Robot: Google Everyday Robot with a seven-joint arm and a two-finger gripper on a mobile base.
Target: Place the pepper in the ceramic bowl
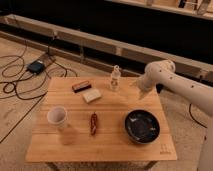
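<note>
The pepper [93, 123] is a small dark-red chili lying lengthwise on the wooden table [110, 147], near its middle front. The ceramic bowl [142, 126] is wide, dark and glossy and stands on the table's right front part, well to the right of the pepper. The white arm reaches in from the right, and my gripper [136, 85] is at its end over the table's back right part. It is above and behind the bowl and far from the pepper. Nothing shows in it.
A white paper cup [57, 117] stands at the front left. A dark rectangular block [81, 86] and a pale block [91, 95] lie at the back left. A small clear bottle [115, 77] stands at the back edge, left of the gripper. Cables and a box [36, 66] lie on the floor to the left.
</note>
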